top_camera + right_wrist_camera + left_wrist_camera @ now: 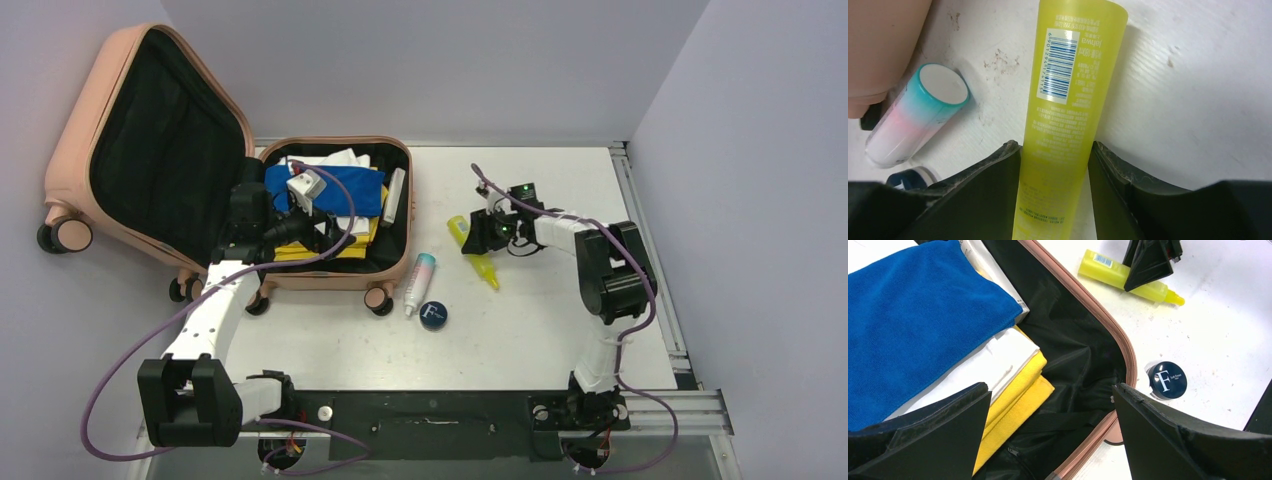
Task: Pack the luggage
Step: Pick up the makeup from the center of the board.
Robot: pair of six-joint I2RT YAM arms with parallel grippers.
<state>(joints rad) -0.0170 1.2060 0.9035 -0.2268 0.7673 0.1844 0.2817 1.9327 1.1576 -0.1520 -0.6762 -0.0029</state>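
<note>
near edge of the table (530,320): round navy jar (433,315) with a white f on its lid, just beside the end of a pastel tube (419,282) with a teal cap. both sit just right of the luggage (320,279), by its front caster. past them a yellow tube (1063,100) lies flat, barcode up. right gripper (1054,146) is down over it, a finger pressed on each side, narrow gap, tube resting on the table. luggage is open on the left half, lower shell flat, lid tilted up toward the left wall. inside: blue cloth (913,325) on top, white packs (1003,357) and yellow folded fabric (1018,395) under it, black lining bare at the near right corner. left gripper (1049,390) hangs over that corner, spread wide, holding nothing.
</note>
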